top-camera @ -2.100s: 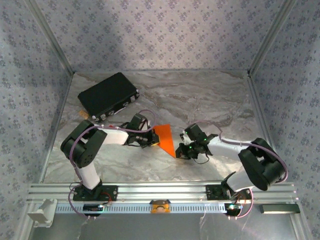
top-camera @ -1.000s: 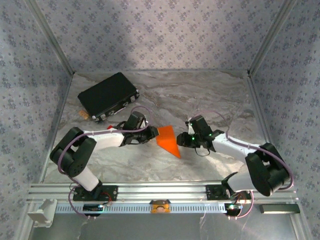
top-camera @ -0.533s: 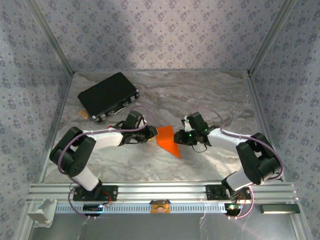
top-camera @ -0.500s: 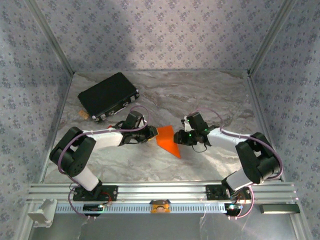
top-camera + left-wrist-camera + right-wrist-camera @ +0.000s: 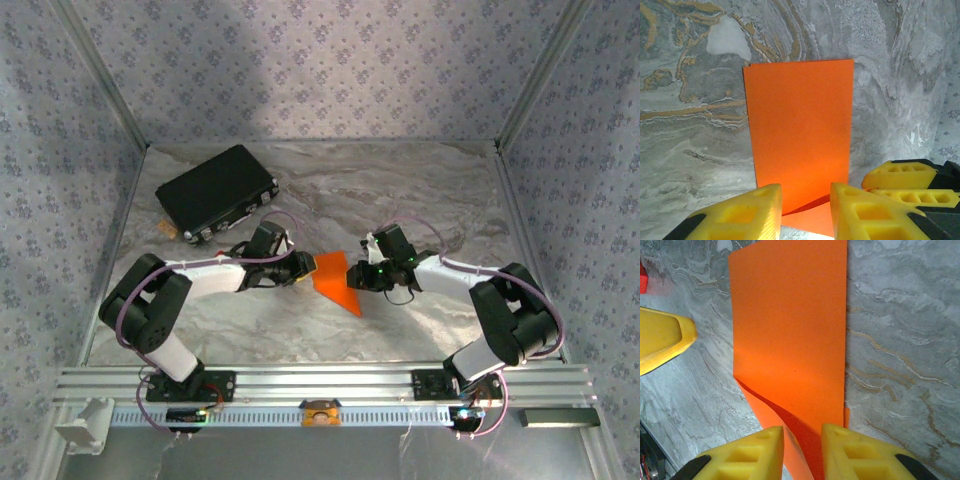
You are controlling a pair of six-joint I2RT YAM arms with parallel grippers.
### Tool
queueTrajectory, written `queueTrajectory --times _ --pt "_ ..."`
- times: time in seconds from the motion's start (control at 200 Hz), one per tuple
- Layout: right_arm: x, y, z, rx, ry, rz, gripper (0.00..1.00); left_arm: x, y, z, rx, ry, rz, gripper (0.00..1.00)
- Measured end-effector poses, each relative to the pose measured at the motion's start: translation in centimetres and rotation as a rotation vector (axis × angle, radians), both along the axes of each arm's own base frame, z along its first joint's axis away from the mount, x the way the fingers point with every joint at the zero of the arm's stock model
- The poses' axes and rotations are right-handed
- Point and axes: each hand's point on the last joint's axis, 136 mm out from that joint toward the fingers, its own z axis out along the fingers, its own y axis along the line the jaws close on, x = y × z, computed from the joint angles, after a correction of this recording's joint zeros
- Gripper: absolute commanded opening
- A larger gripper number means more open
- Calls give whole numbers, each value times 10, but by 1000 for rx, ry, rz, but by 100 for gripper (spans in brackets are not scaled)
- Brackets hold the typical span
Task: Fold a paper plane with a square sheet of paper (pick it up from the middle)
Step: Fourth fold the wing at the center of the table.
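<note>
As your right tool (image 5: 802, 446) drew up opposite your left tool (image 5: 806, 206), both slightly open, the square sheet of paper (image 5: 799, 125) lay folded double, the fold already made.

left claw (image 5: 302, 268), paper (image 5: 336, 279), right claw (image 5: 354, 277) in row; case (image 5: 215, 190) behind

The gripper (image 5: 802, 450) straddles the near end of the folded orange paper (image 5: 790, 330), its jaws narrowly apart. The paper stretches straight ahead over the marbled worktop (image 5: 900, 340).
</note>
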Motion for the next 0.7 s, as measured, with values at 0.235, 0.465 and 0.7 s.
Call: queueTrajectory --times 0.235,0.465,0.7 --pt "-1 0 -2 0 5 7 26 -1 -1 0 -4 3 -4 31" --pt "0 -2 -4 -1 7 7 24 -3 -2 0 -11 8 -17 31" --pt "0 -2 -3 7 10 11 19 -6 -2 -5 -5 25 -37 31"
